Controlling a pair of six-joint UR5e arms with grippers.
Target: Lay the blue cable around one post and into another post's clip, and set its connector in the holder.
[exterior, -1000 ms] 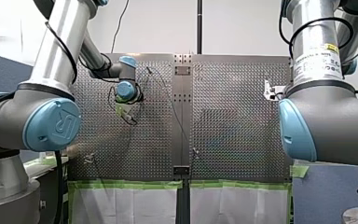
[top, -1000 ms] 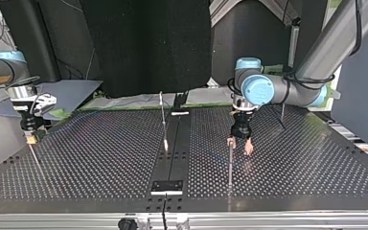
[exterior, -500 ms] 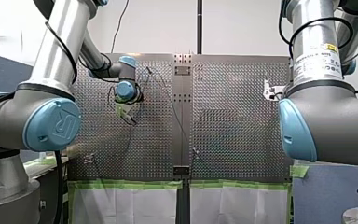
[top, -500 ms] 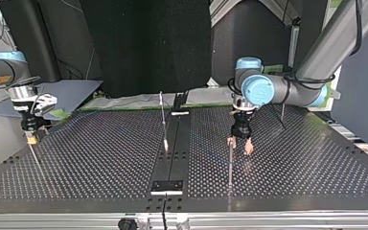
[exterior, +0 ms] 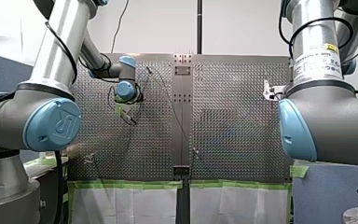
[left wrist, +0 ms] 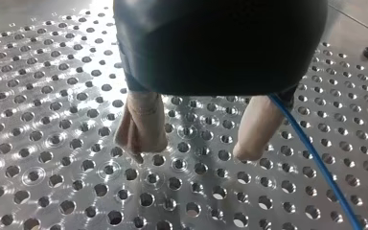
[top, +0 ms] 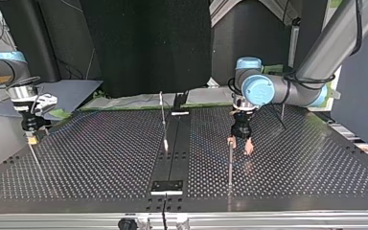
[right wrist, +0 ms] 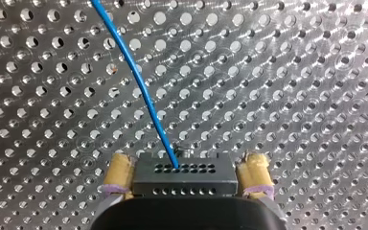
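Observation:
The blue cable rises from a black connector that sits between my right gripper's yellow pads; the jaws stand wide, open, with a sliver of gap at one pad. In the top view that gripper hangs low over the table's left edge. My left gripper is open with nothing between its beige fingers. The cable runs past the outer side of one finger. In the top view my left gripper stands right beside a thin metal post. The front view shows it at the plate's upper left.
The perforated metal table has a smooth centre strip. A second thin post stands beside the strip. A small dark plate lies at the strip's near end. Green tape edges the table.

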